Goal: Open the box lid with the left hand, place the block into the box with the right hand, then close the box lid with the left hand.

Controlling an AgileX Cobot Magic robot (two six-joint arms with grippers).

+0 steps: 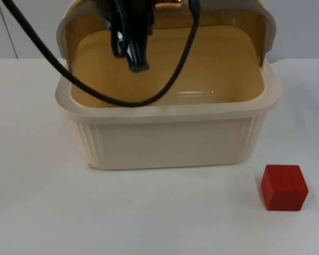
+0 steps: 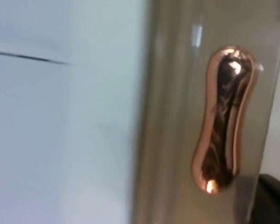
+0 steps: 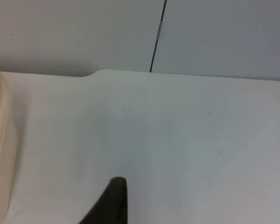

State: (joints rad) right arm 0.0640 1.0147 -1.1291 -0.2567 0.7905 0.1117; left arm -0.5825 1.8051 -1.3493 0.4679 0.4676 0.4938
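While lid stands raised, red cube block lies on table; finger state unclear.

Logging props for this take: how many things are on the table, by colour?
Cream: 1, the box, its translucent lid raised, with a copper handle.
Red: 1, the block beside it.
Total: 2.

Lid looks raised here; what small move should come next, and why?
Probably the right arm, waiting off to the side, should start toward the red cube block. The cream plastic box stands open, its translucent lid tipped back, with the left gripper above the interior by the lid's copper handle; the block sits on the white table.
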